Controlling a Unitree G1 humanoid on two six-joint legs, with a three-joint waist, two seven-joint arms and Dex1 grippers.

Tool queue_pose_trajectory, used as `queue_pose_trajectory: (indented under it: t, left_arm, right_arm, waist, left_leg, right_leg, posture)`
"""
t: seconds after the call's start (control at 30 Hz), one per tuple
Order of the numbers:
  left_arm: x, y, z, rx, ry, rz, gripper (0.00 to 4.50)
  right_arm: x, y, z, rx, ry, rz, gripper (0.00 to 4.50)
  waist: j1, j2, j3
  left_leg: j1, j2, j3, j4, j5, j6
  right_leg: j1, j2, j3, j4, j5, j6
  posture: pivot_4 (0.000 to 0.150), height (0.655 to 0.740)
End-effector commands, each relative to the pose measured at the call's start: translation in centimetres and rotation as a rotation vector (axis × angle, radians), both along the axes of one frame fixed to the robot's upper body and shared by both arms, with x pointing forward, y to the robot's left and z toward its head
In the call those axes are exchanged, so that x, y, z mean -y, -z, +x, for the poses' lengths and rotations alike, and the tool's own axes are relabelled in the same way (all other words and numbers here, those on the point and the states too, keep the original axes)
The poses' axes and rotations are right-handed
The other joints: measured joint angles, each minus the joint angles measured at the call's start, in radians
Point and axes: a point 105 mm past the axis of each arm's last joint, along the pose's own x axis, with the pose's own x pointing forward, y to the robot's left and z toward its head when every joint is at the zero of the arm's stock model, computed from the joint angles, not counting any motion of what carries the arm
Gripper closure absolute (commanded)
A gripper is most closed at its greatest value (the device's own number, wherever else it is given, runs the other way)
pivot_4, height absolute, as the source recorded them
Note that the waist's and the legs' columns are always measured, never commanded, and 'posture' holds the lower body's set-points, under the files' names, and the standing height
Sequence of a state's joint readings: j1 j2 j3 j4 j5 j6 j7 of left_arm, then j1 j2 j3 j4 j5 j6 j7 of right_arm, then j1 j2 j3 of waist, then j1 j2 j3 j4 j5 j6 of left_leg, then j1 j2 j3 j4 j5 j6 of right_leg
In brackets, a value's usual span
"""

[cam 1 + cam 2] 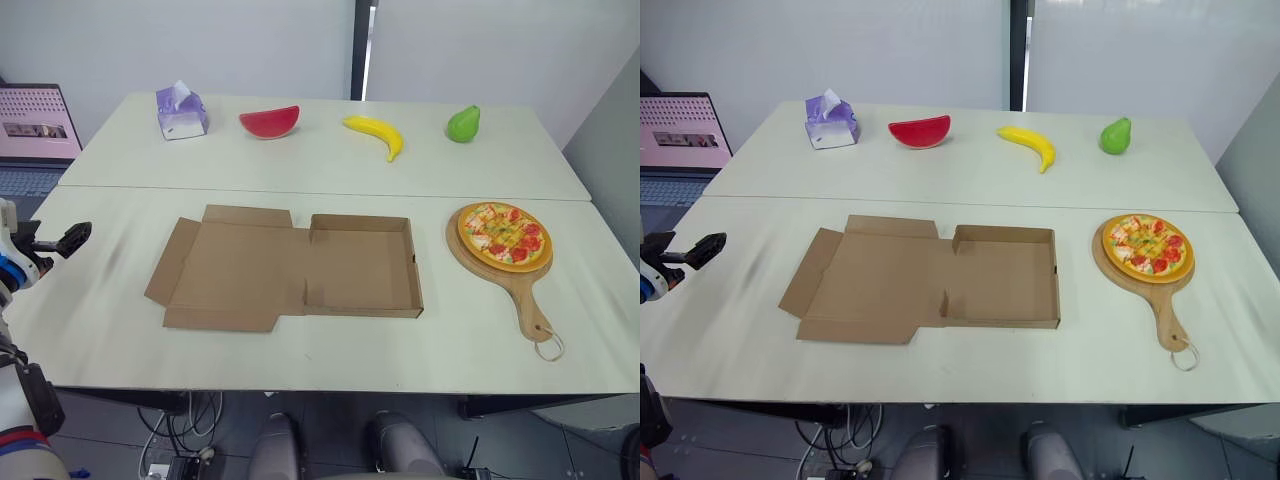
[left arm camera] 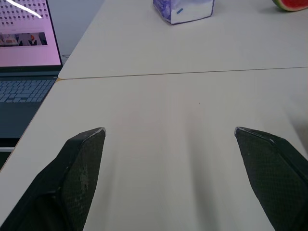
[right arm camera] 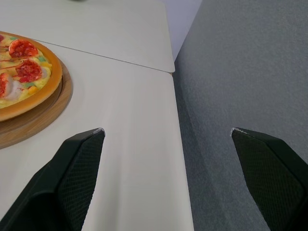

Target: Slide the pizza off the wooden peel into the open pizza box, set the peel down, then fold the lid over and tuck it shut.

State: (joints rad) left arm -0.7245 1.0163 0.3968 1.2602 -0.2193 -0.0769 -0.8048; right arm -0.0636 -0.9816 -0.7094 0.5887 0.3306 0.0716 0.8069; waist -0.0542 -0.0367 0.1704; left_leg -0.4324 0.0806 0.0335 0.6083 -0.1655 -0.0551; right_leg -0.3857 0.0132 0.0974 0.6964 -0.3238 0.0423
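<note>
Left gripper (image 2: 168, 130) open, its two black, cross-hatched fingers (image 2: 77, 168) set wide apart with nothing between them, low over a pale cream tabletop (image 2: 192, 168). Surface bare and matte under the fingers; one tiny dark speck (image 2: 199, 103) just ahead of the gap. Further out, a thin straight seam (image 2: 183, 73) where this top butts against a second cream tabletop (image 2: 144, 43). On that far top, a purple-and-white soft tissue pack (image 2: 185, 9), cut off by the frame edge. Well to one side of it, a sliver of red watermelon slice with green rind (image 2: 291, 4). Off the table's edge, an open laptop with a pink-lit screen (image 2: 26, 43) and grey keyboard (image 2: 24, 89).
</note>
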Motion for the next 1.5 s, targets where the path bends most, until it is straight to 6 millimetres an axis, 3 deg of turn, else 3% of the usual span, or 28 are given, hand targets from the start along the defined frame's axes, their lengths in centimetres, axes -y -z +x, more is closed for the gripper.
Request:
queue_pose_trajectory:
  t: [0.03,0.73,0.93,1.0,1.1,1.13,1.17,1.23,1.3,1.37,1.5]
  left_arm:
    - [-0.1,-2.0,0.3,0.04,0.001,0.056,0.03]
    - [-0.3,-2.8,0.6,0.063,-0.023,0.055,0.03]
    - [1.3,-5.5,1.2,0.187,0.094,-0.012,0.03]
    - [4.1,-7.4,2.7,0.236,0.236,-0.023,0.03]
    - [9.9,-10.1,4.9,0.285,0.504,-0.03,0.03]
    - [12.3,-10.8,5.5,0.297,0.6,-0.037,0.03]
    - [16.0,-11.3,6.0,0.302,0.743,-0.041,0.03]
    - [20.8,-11.6,6.0,0.298,0.931,-0.042,0.03]
    - [25.9,-11.7,4.9,0.29,1.125,-0.049,0.03]
    - [29.5,-11.7,3.4,0.276,1.273,-0.05,0.03]
    - [36.4,-10.4,-2.2,0.211,1.636,0.017,0.03]
  right_arm:
    - [0.3,-1.8,-0.2,0.037,0.004,-0.056,0.0]
    - [-0.7,-2.0,-0.2,0.038,-0.001,-0.01,0.0]
    - [-2.6,-1.8,-0.4,0.023,-0.037,0.018,0.0]
    - [-4.1,-1.6,-0.3,0.013,-0.066,0.027,0.0]
    - [-7.0,-1.4,0.0,0.002,-0.118,0.052,0.0]
    - [-8.0,-1.3,0.1,-0.005,-0.138,0.067,0.0]
    - [-9.6,-0.9,0.2,-0.017,-0.172,0.091,0.0]
    - [-11.8,-0.4,0.2,-0.039,-0.215,0.133,0.0]
    - [-13.9,0.4,0.2,-0.07,-0.25,0.165,0.0]
    - [-15.1,1.1,0.2,-0.092,-0.248,0.189,0.0]
    - [-16.7,3.5,0.2,-0.152,-0.211,0.234,0.0]
  waist:
    - [0.0,0.0,0.0]
    - [-0.001,0.0,0.0]
    - [0.003,0.0,0.0]
    - [0.009,0.0,0.0]
    - [0.027,0.0,0.0]
    - [0.028,0.0,-0.001]
    - [0.03,0.001,-0.001]
    - [0.031,0.001,-0.001]
    - [0.026,0.001,-0.001]
    - [0.017,0.001,-0.001]
    - [0.002,0.002,-0.001]
  left_leg:
    - [0.0,0.0,0.0,0.0,0.0,0.0]
    - [0.0,0.0,0.0,0.0,0.0,0.0]
    - [0.0,0.0,-0.001,0.0,0.0,0.0]
    - [0.0,0.0,-0.001,0.001,0.0,0.0]
    - [0.0,0.0,-0.001,0.002,0.0,0.0]
    - [0.0,-0.001,-0.001,0.002,0.0,0.0]
    - [0.0,-0.001,-0.001,0.003,0.0,0.0]
    - [0.0,-0.001,-0.002,0.003,0.0,0.0]
    - [0.0,-0.001,-0.002,0.003,0.0,0.0]
    - [0.0,0.0,-0.003,0.003,0.0,0.0]
    - [0.0,0.0,-0.004,0.003,0.0,0.0]
  right_leg:
    - [0.0,0.0,0.0,0.0,0.0,0.0]
    - [0.0,0.0,0.0,0.0,0.0,0.0]
    - [0.0,0.0,-0.001,0.0,0.0,0.0]
    - [0.001,0.0,-0.001,0.001,0.0,0.0]
    - [0.001,0.0,-0.001,0.001,0.0,0.001]
    - [0.002,0.0,-0.001,0.001,0.0,0.001]
    - [0.002,0.0,-0.001,0.001,0.0,0.001]
    - [0.004,0.0,-0.002,0.001,0.001,0.0]
    - [0.004,0.0,-0.002,0.0,0.002,-0.001]
    - [0.004,0.001,-0.002,0.001,0.002,-0.002]
    - [0.003,0.002,0.0,0.001,0.002,-0.002]
  posture:
    - [0.15,0.74]
    - [0.15,0.74]
    - [0.15,0.74]
    - [0.15,0.74]
    - [0.15,0.74]
    - [0.15,0.74]
    - [0.15,0.74]
    - [0.15,0.74]
    - [0.15,0.74]
    - [0.15,0.74]
    - [0.15,0.74]
